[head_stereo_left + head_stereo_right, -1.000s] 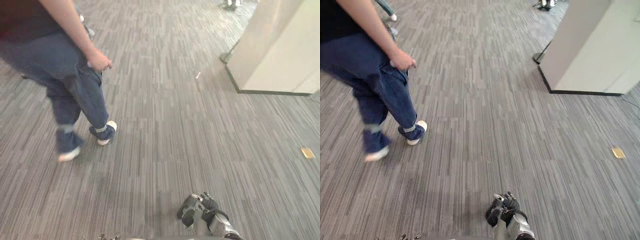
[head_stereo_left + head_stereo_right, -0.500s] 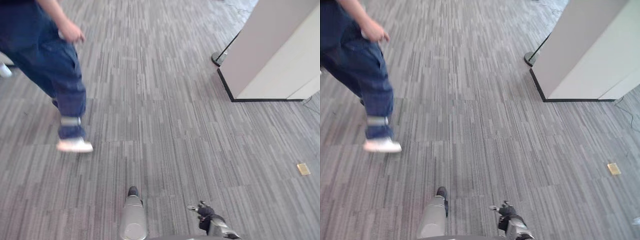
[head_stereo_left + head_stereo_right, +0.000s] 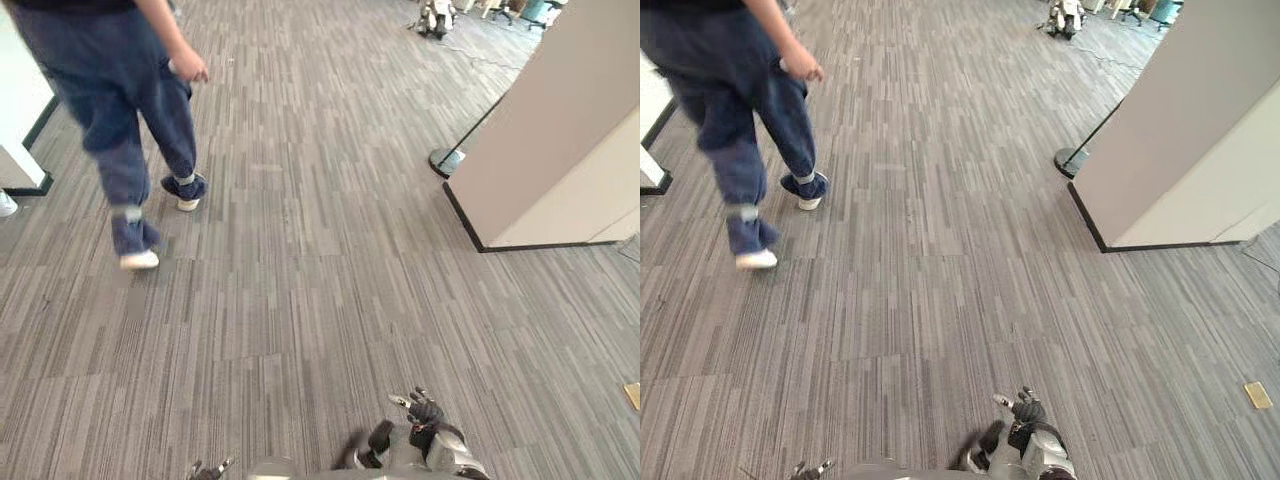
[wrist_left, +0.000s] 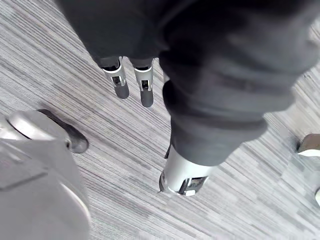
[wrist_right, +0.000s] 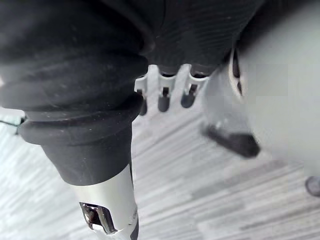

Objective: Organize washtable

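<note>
Where the washtable stands I cannot tell. My right hand (image 3: 428, 438) hangs low at 5 o'clock. Its silver, dark-tipped fingers (image 5: 162, 100) are loose and hold nothing, and the dark ribbed cover hides the palm. My left hand (image 4: 145, 89) is at 7 o'clock, cut off by the edge in the head views. Its fingers are straight and empty above the floor, with the thumb (image 4: 182, 177) apart from them.

Beneath both hands lies grey carpet (image 3: 320, 260), woven in short streaks and laid in square tiles. At 10 o'clock a person in loose blue jeans (image 3: 125, 120) is mid-stride in shoes with pale soles (image 3: 185, 188), one bare hand (image 3: 190, 70) by the hip. The upper body is cut off.

At 2 o'clock rises a smooth beige partition wall (image 3: 560, 150) with a black base strip. A round dark stand foot with a thin pole (image 3: 447, 160) sits just beside its corner. A white panel with dark skirting (image 3: 15, 110) shows at 9 o'clock. A small flat tan piece (image 3: 1258, 395) lies at 4 o'clock. Far off at 1 o'clock, furniture (image 3: 435, 15) is too small to make out.
</note>
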Controlling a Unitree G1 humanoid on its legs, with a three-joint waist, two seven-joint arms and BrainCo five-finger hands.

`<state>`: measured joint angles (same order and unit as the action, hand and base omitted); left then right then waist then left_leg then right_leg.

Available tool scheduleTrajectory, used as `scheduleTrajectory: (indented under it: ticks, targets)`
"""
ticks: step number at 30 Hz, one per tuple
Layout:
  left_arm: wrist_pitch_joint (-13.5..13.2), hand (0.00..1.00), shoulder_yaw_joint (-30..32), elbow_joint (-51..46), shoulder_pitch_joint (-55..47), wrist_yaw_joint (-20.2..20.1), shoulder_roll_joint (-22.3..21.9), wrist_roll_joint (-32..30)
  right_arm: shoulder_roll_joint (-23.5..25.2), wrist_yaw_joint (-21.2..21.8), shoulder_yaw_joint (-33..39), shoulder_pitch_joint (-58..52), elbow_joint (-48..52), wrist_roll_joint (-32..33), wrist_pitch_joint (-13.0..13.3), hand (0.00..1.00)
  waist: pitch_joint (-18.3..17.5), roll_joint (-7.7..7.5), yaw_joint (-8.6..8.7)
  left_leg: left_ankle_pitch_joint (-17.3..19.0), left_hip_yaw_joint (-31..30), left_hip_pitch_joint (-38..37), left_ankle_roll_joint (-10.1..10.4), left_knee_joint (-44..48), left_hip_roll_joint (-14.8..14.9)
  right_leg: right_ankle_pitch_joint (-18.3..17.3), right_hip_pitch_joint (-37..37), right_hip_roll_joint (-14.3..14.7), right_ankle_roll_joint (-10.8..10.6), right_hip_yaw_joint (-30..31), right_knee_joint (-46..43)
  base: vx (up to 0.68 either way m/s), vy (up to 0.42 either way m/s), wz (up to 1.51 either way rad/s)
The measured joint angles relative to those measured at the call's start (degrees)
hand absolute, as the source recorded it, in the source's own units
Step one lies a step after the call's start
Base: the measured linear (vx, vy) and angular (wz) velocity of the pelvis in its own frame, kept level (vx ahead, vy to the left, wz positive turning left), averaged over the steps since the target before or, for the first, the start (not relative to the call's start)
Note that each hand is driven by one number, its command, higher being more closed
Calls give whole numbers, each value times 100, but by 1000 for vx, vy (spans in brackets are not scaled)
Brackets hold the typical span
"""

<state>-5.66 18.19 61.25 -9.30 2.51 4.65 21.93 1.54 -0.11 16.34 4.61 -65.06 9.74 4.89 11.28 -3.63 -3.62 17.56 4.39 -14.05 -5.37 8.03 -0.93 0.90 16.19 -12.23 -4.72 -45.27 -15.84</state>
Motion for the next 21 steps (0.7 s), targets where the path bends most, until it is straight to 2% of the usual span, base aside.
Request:
scheduleTrajectory:
  ticks: [1, 2, 3, 4, 5, 6, 7, 8, 9, 10, 11, 12, 13, 14, 15, 16, 17, 18, 19, 20, 21]
  targets:
    - [4, 0, -2, -6, -19, -4, -35, -45, -33, 0, 106, -1, 18, 8, 2, 0, -1, 37, 19, 120, -22, -116, 96, 51, 12, 27, 42, 71, 67, -1, 52, 545, 29, 43]
    - [-1, 0, 6, 48, -175, -18, -106, -55, -27, -30, 316, -21, 87, 98, -83, 0, -51, 64, 71, 319, -92, -229, 383, 524, -2, -84, -49, 221, 309, 126, 14, 730, -4, 79]
    - [-14, 0, 103, 13, -320, -93, -39, -14, 7, -74, 350, -214, 81, 113, -119, 0, -195, -133, 206, 361, -292, 287, 638, 2015, -239, -306, -203, 207, 696, 419, -71, 650, -40, 91]
    - [6, 0, 128, 10, -347, -99, -61, -14, 3, -83, 344, -312, 79, 117, -138, 0, -203, -87, 283, 263, -313, 606, 1070, 2878, -245, -27, -288, 242, 1351, 557, -42, 614, -47, 64]
    - [41, 0, 154, 55, -448, -98, -274, -8, -270, -82, 343, -332, 122, 151, -153, 0, -277, 286, 285, -453, -76, 1203, 1842, 4337, 108, -150, -367, 343, 1226, 641, -358, 610, 34, -48]
    - [50, 0, 41, 228, -718, -99, -386, -5, -309, -97, 333, -246, 126, 179, -197, 0, -377, 549, 169, -1731, 461, 1623, 1546, 5278, 578, -327, -580, 599, 1159, 912, -224, 652, 163, -113]
    - [74, 0, -12, 299, -814, -104, -480, -8, -312, -117, 372, -210, 165, 233, -190, 0, -374, 778, 131, -1677, 591, 1959, 1529, 5882, 915, -300, -747, 919, 1178, 1139, 43, 536, 198, -140]
    - [100, 0, 11, 368, -796, -105, -535, -7, -321, -115, 396, -139, 98, 290, -172, 0, -307, 885, 110, -1114, 585, 2352, 1521, 6286, 1120, -302, -923, 1053, 1176, 1285, 162, 448, 226, -106]
    - [143, 0, 136, 375, -725, -100, -519, 4, -261, -119, 395, 50, -112, 346, -207, 0, -224, 743, 81, -450, 576, 2723, 1313, 6133, 1228, -389, -1142, 1047, 1041, 1527, 258, 368, 159, -77]
    - [144, 0, 191, 344, -699, -100, -503, 8, -211, -121, 372, 89, -183, 369, -245, 0, -161, 613, 49, -229, 560, 2842, 1175, 5807, 1283, -409, -1302, 1007, 948, 1608, 311, 482, 187, -75]
    - [126, 0, 258, 230, -731, -112, -420, 68, -81, -114, 270, 83, -207, 365, -268, 0, -105, 402, -42, 13, 456, 2965, 883, 4866, 1394, -575, -1534, 884, 762, 1816, 315, 392, 146, -53]
    - [122, 0, 264, 206, -741, -105, -366, 115, -29, -113, 221, 82, -208, 361, -267, 0, -106, 328, -43, 44, 313, 3043, 872, 4296, 1429, -662, -1639, 820, 672, 1879, 301, 580, 288, -54]
    - [115, 0, 266, 185, -741, -89, -302, 171, 7, -108, 99, 85, -211, 353, -267, 0, -113, 224, -34, -16, -21, 3148, 944, 2966, 1452, -850, -1732, 691, 472, 2002, 172, 590, 374, -48]
    - [72, 0, 278, 136, -757, -71, -321, 227, 15, -99, 99, 111, -227, 301, -264, 0, -115, 195, -53, -420, -375, 3086, 1264, 1589, 1469, -1112, -1767, 491, 256, 2172, -148, 497, 333, -47]
    - [70, 0, 282, 132, -761, -47, -325, 233, 23, -103, 100, 121, -265, 285, -254, 0, -120, 195, -57, -819, -433, 2990, 1365, 1292, 1457, -1257, -1778, 340, 139, 2263, -324, 518, 424, -47]
    - [39, 0, 400, 148, -835, 14, -339, 298, 9, -108, 94, 79, -379, 233, -253, 0, -172, 143, -52, -1623, -351, 2767, 1429, 1040, 1268, -1467, -1835, 47, -85, 2362, -546, 415, 353, -31]
    - [17, 0, 424, 164, -833, 32, -261, 369, 88, -109, 99, 69, -438, 202, -259, 0, -239, -34, -43, -1440, -196, 2739, 1312, 1192, 1129, -1477, -1852, -181, -99, 2385, -656, 642, 476, -33]
    - [-7, 0, 495, 161, -826, 44, -237, 439, 134, -96, 103, 81, -464, 177, -275, 0, -291, -133, -51, -1262, -119, 2691, 1204, 1428, 1093, -1337, -1854, -299, 125, 2364, -903, 523, 391, -47]
    - [5, 0, 503, 174, -866, 38, -216, 455, 154, -94, 97, 70, -455, 151, -270, 0, -255, -91, -61, -995, 78, 2492, 1080, 1774, 1030, -1067, -1735, -550, 392, 2357, -1404, 574, 451, -71]
    - [36, 0, 521, 251, -894, 20, -226, 465, 148, -95, 107, 40, -425, 151, -259, 0, -254, -162, -50, -865, 248, 2100, 962, 1883, 858, -723, -1681, -913, 885, 2366, -2033, 437, 390, -75]
    - [40, 0, 509, 246, -923, 11, -238, 437, 128, -96, 122, 40, -380, 145, -248, 0, -220, -180, -46, -837, 305, 1809, 909, 1835, 775, -447, -1665, -1137, 1242, 2363, -2385, 404, 291, -71]
